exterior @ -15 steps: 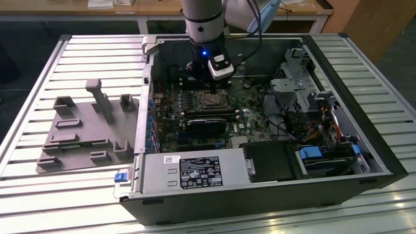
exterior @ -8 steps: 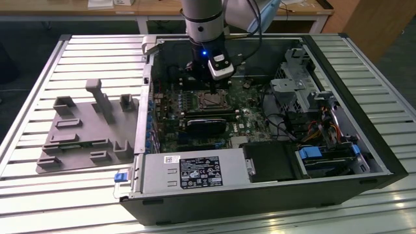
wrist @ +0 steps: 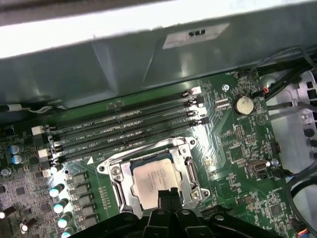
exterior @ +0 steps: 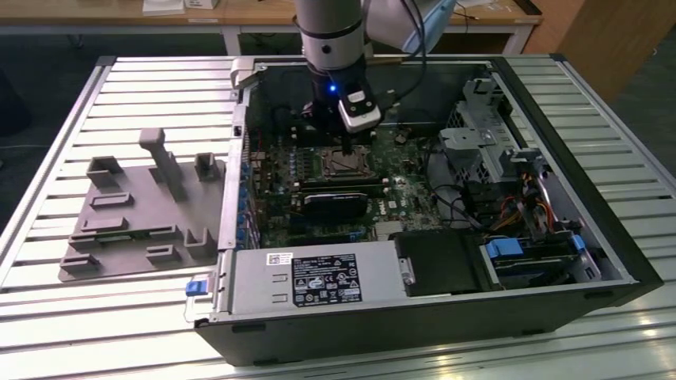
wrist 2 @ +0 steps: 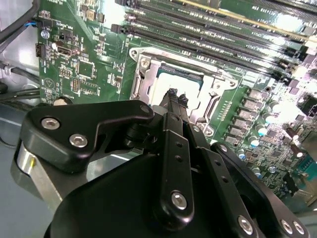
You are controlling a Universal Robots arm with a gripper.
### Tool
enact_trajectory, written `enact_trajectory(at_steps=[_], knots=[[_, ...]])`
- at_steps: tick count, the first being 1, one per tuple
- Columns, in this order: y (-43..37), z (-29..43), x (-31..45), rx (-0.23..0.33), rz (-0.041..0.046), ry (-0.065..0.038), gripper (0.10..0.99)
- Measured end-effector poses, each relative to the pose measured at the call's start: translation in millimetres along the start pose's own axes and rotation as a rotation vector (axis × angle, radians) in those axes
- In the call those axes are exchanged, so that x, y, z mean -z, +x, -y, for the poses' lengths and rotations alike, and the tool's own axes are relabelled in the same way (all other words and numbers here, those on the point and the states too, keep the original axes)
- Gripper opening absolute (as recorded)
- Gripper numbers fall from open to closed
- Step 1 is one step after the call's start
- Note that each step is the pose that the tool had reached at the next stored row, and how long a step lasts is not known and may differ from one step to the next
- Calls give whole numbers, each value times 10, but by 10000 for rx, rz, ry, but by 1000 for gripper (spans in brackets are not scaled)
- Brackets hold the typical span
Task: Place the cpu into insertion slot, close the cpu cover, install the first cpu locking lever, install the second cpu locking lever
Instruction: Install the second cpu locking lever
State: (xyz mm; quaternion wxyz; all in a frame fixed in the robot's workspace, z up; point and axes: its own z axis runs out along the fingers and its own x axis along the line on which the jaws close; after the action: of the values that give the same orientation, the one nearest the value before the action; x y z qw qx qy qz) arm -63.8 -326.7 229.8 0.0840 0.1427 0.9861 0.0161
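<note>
Black gripper [wrist 2: 176,96], fingers pressed together, hovers over the seated cpu [wrist: 154,179]. Its cpu cover [wrist: 116,186] looks thin, stiff, light; hold its edge.

A lab or workshop: slatted metal workbench [exterior: 63,158], opened computer case [exterior: 423,317], wooden desks [exterior: 106,12].

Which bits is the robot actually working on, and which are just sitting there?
For the job:
- cpu, lying in its socket
- cpu cover, the silvery frame around it
- end effector, fingertips together just above the chip

Just sitting there:
- memory slots
- round coin battery
- grey holder tray outside the case
- power supply
</note>
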Motion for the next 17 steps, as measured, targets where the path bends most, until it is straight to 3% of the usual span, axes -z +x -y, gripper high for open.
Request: enact_trajectory(at_steps=[13,17], knots=[[-53,178,3,0,0,0,102],[-63,205,18,1,-1,4,102]])
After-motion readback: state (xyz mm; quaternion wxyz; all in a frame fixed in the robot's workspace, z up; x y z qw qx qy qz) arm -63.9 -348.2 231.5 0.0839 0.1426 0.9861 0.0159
